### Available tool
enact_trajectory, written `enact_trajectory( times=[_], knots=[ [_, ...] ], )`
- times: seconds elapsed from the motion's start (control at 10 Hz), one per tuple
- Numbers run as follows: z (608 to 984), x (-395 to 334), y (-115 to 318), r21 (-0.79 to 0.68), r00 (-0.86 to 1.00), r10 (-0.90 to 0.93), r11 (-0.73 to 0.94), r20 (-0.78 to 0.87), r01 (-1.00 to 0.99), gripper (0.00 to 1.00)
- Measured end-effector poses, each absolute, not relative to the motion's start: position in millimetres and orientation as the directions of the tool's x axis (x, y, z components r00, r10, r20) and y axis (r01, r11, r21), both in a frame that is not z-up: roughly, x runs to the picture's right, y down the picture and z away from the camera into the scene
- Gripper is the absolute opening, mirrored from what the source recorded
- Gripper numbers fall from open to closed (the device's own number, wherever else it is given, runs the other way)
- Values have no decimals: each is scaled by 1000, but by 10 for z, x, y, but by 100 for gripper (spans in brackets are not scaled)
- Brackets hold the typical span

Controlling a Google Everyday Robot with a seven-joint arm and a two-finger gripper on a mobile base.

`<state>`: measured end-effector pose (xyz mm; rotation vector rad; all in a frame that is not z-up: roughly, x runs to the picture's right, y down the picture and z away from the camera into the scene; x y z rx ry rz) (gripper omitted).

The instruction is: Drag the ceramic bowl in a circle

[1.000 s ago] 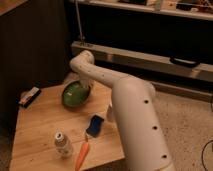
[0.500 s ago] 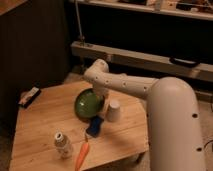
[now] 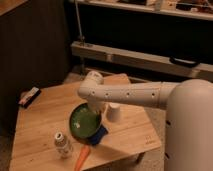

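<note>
The ceramic bowl [image 3: 81, 122] is a glossy green, shallow dish near the middle of the wooden table [image 3: 40, 125], tilted with its inside towards the camera. My white arm reaches in from the right and bends down over it. The gripper [image 3: 98, 110] sits at the bowl's far right rim, shut on that rim, and is mostly hidden under the wrist.
A white upturned cup [image 3: 115, 112] stands just right of the bowl. A blue object [image 3: 99, 135] lies under the bowl's near edge. A small bottle [image 3: 62, 145] and a carrot [image 3: 82, 157] lie by the table's front edge. A dark flat item [image 3: 29, 96] rests at the far left corner.
The bowl has travelled with the gripper from the table's back left towards the front centre, ending close to the blue object. The arm has swung round with it.
</note>
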<state>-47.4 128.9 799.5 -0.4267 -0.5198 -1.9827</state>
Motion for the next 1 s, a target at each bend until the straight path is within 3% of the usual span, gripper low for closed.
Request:
enact_trajectory(
  times=[0.4,1.0],
  knots=[
    [7947,-1166,1248,292,-529,-724,-442,442,848,14],
    [8466,-2133,893,346,-571,-724,-461,386,817,14]
  ],
)
